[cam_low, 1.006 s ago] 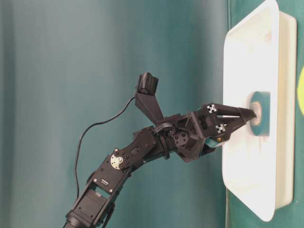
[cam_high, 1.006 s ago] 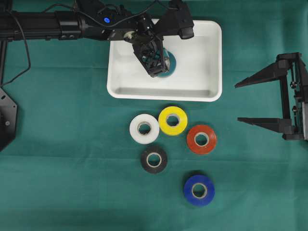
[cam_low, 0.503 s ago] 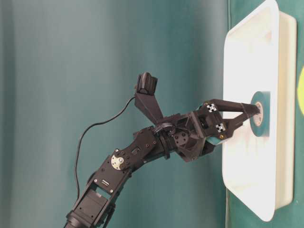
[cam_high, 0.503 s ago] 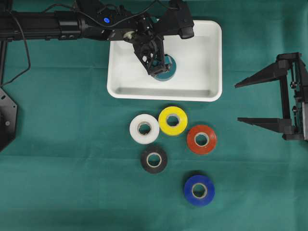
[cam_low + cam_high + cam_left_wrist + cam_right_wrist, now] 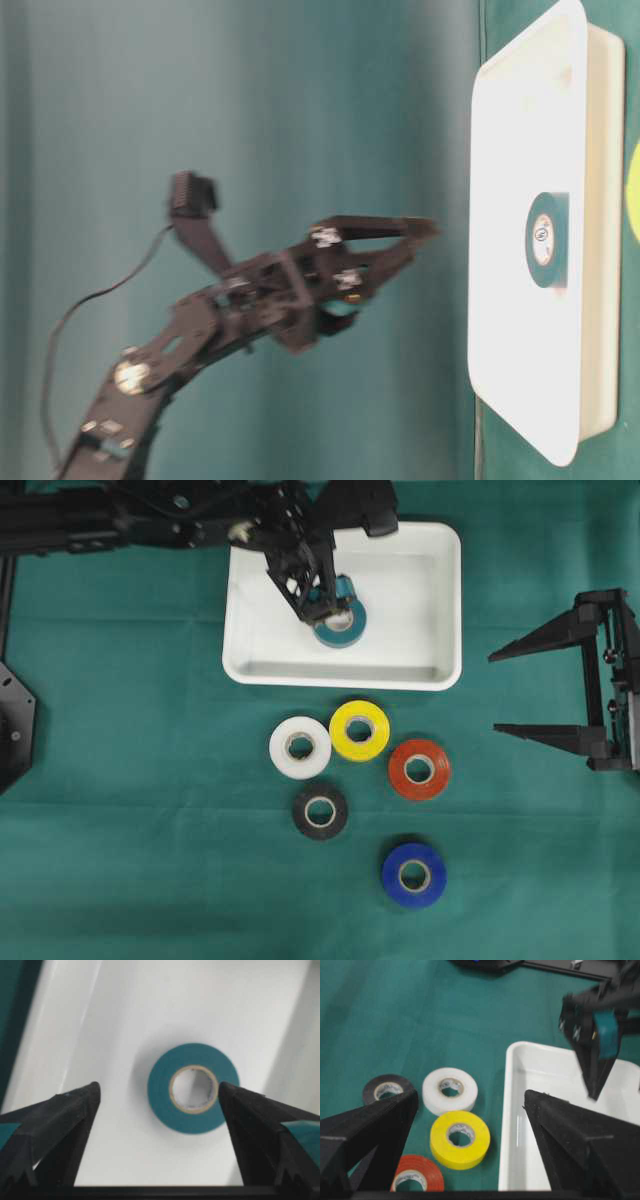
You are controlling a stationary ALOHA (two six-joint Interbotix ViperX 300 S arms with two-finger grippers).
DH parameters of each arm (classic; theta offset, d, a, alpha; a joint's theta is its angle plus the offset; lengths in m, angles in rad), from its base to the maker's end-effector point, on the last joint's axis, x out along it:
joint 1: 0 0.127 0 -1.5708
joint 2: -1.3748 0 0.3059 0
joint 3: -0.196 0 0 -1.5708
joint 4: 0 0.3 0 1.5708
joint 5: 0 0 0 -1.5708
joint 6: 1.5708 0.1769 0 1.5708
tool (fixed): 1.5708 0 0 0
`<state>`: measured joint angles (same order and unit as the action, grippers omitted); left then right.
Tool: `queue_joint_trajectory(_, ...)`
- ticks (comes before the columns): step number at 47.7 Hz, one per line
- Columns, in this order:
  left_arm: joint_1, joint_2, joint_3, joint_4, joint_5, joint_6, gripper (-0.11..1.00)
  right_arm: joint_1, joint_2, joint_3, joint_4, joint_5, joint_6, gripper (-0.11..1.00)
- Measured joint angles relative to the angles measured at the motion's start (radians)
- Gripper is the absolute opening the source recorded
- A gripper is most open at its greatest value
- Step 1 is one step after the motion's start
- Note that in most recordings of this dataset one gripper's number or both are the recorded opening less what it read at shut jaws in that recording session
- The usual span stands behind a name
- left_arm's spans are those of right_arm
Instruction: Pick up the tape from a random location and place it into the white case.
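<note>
Release step, judged complete: the teal tape roll (image 5: 341, 626) lies flat on the floor of the white case (image 5: 440, 600), near its middle and clear of the walls; the left pincer (image 5: 312, 602) hangs above it with jaws spread wide, touching nothing, as the table-level view (image 5: 425, 230) shows a clear gap between fingertips and case; from the left wrist view the roll (image 5: 193, 1088) sits between the two dark tapered fingers (image 5: 60, 1120) without contact; the right pincer (image 5: 500, 695) waits at the right edge, jaws likewise spread and empty; the next move, in judgement, calls for carrying the left arm clear of the rim toward another roll; the case is smooth, glossy moulded plastic, rectangular with rounded corners and raised rim; the rolls are flat rings with pale cardboard cores; white (image 5: 300, 747), yellow (image 5: 359, 730), red (image 5: 419, 769), black (image 5: 320, 811) and blue (image 5: 414, 875) rolls rest on the matte green cloth of the counter (image 5: 150, 830), nearer than the case.
</note>
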<state>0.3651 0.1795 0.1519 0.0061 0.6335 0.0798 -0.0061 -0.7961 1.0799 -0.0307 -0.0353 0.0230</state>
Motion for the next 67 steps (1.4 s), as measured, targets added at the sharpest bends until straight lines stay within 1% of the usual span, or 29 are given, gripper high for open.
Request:
queue_joint_trajectory(5, 0.000, -0.025, 0.002, 0.000, 0.003, 0.000, 0.94, 0.000, 0.000, 0.000, 0.000, 0.000, 0.000, 0.91)
queue_joint_trajectory(13, -0.002, -0.028, 0.011, 0.000, 0.006, 0.000, 0.94, 0.000, 0.000, 0.000, 0.000, 0.000, 0.000, 0.91)
queue_joint_trajectory(20, -0.023, -0.028, 0.018, 0.000, 0.006, -0.005, 0.94, 0.000, 0.000, -0.002, 0.000, 0.000, 0.000, 0.91)
queue_joint_trajectory(26, -0.084, -0.028, 0.021, 0.002, 0.003, -0.002, 0.94, 0.000, 0.000, 0.000, 0.000, 0.000, 0.002, 0.91)
queue_joint_trajectory(36, -0.229, -0.028, 0.021, 0.002, -0.018, 0.000, 0.94, 0.000, 0.000, 0.000, 0.000, 0.000, 0.002, 0.91)
queue_joint_trajectory(42, -0.273, -0.028, 0.023, 0.000, -0.025, 0.002, 0.94, 0.000, 0.000, -0.002, 0.000, 0.000, 0.002, 0.91)
queue_joint_trajectory(53, -0.279, -0.060, 0.058, 0.002, -0.026, 0.002, 0.94, 0.000, -0.002, -0.002, 0.000, 0.000, 0.006, 0.91)
queue_joint_trajectory(60, -0.279, -0.129, 0.117, 0.002, -0.035, 0.002, 0.94, 0.002, 0.000, -0.002, 0.000, 0.000, 0.006, 0.91)
queue_joint_trajectory(67, -0.279, -0.218, 0.199, 0.002, -0.081, 0.002, 0.94, 0.000, -0.003, -0.002, 0.000, 0.000, 0.005, 0.91)
